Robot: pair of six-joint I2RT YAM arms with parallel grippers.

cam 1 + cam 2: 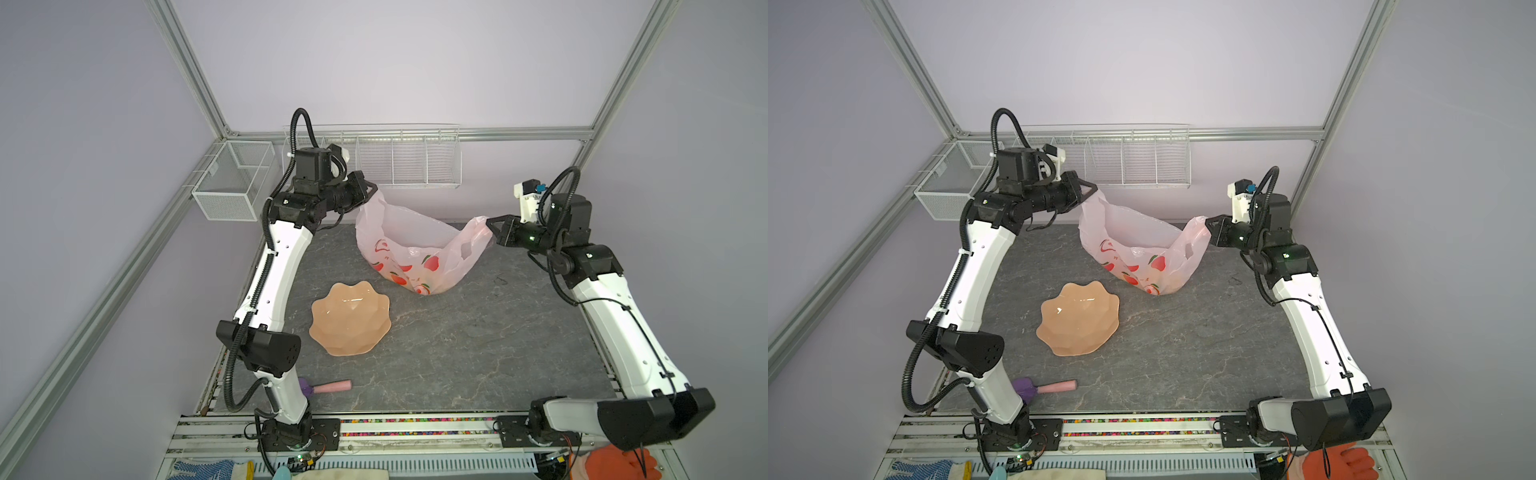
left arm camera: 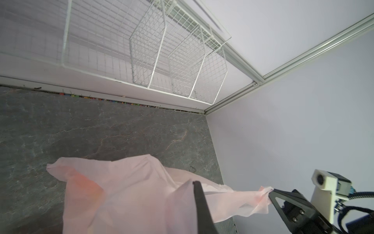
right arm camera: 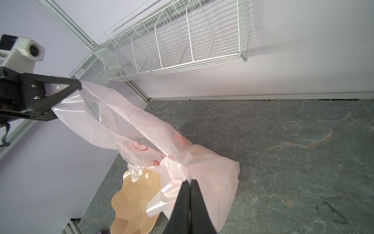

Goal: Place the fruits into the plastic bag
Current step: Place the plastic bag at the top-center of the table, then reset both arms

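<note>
Pink crinkly plastic bag [image 1: 417,252] pinched by left pincer [image 1: 373,189], right pincer [image 1: 489,221].

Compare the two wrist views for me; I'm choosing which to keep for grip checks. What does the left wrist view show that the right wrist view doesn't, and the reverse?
Only the left wrist view: the right arm's wrist camera. Only the right wrist view: the peach dish, the mesh basket and the left arm's wrist camera. Both: the plastic bag stretched between the left gripper and the right gripper, each shut on a handle, plus the wire rack and the grey table.
</note>
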